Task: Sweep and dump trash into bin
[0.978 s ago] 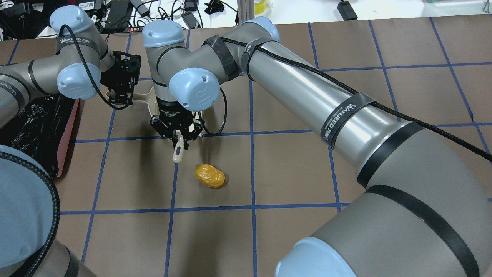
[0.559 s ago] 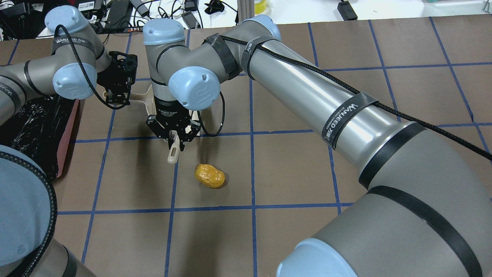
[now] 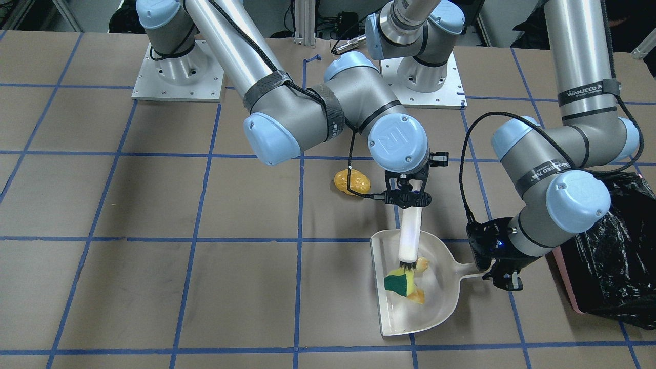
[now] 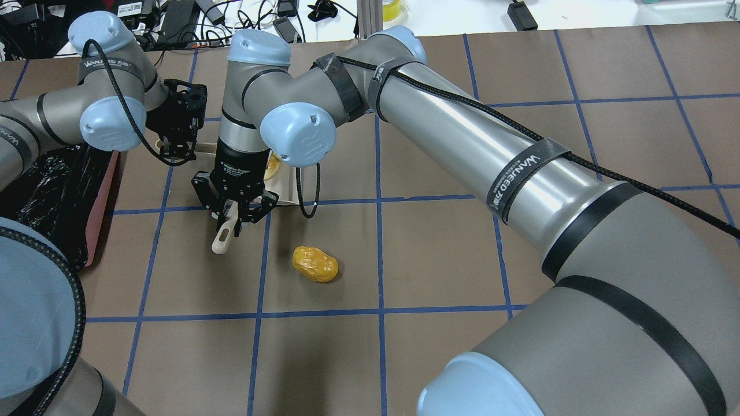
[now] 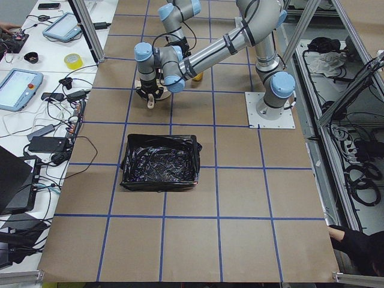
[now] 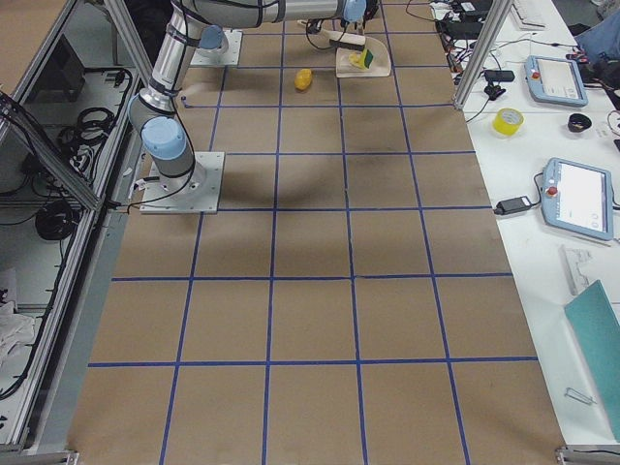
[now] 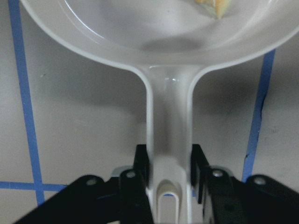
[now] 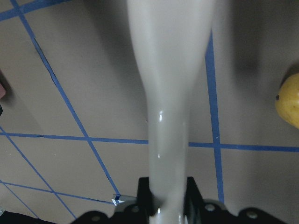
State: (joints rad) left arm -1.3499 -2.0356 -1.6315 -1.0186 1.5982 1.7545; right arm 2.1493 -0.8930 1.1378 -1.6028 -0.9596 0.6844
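The brown surface (image 3: 128,287), gridded with blue tape, carries everything. Well in from its edges, on the robot's left, stands the pink bin (image 3: 610,266), lined with a crinkled black bag and open at the top. Near it but apart lies the cream dustpan (image 3: 438,307), flat on the surface, its handle pointing toward the bin. The left pincer (image 7: 169,163) pinches that handle near its end, one finger on each side. The cream brush (image 3: 410,233) stands tilted over the pan with its black bristles down inside it, against the sponge. The right pincer (image 4: 236,216) is clamped around the brush's handle. The golden-yellow roll (image 3: 351,181) lies on the bare surface outside the pan, near it and on the robot's side. The yellow sponge with green backing (image 3: 398,283) sits inside the pan. The tan pastry piece (image 3: 417,295) lies just beside it, partly hidden.
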